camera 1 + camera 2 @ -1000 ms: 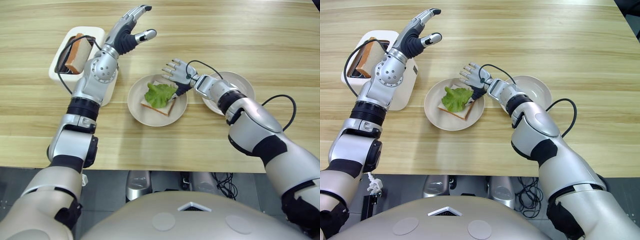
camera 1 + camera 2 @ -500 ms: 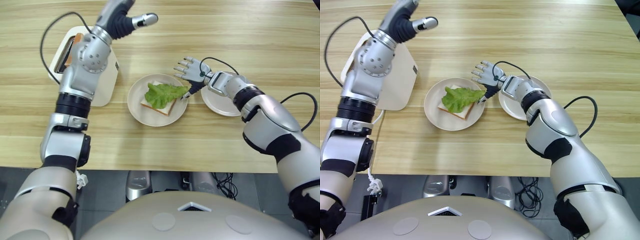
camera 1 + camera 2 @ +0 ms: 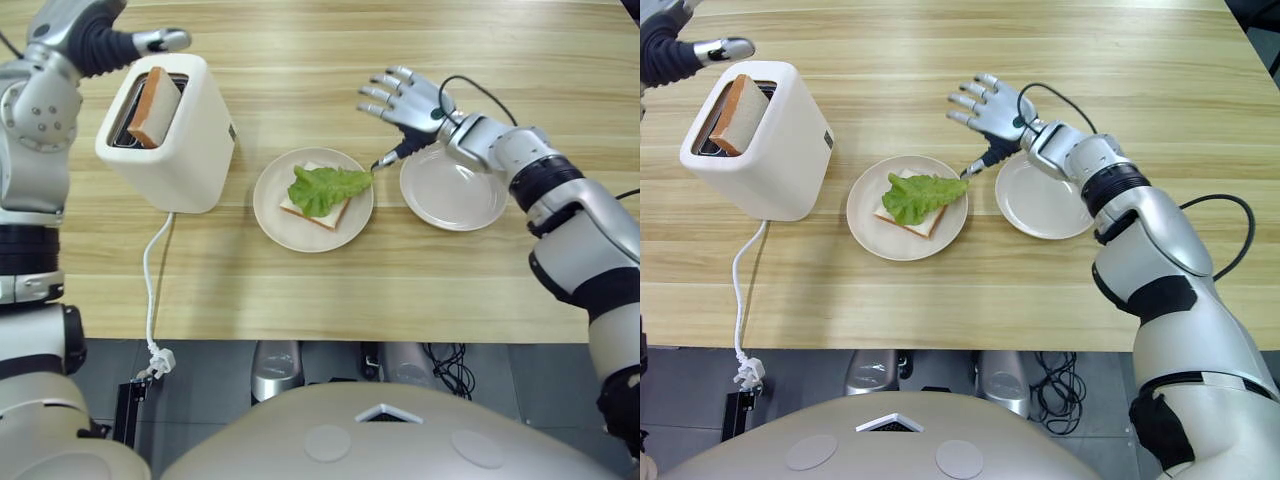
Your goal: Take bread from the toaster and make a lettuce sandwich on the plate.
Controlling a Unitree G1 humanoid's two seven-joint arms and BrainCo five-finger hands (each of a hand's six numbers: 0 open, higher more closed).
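crinkled green lettuce [image 3: 325, 186] atop bread [image 3: 317, 207]

The humanoid's right hand [image 3: 410, 100] has silver fingers [image 3: 378, 92] with dark joints and a black palm. A thin black cable [image 3: 478, 88] runs from its back to the wrist. The right arm [image 3: 570, 215] wears smooth silver-grey shells broken by black bands, with a second black cable [image 3: 1223, 196] by the elbow. The left hand [image 3: 95, 42] is dark, set on a rounded metallic wrist housing [image 3: 35, 100] dotted with small screws. The left arm [image 3: 30, 285] alternates silver and black rings.
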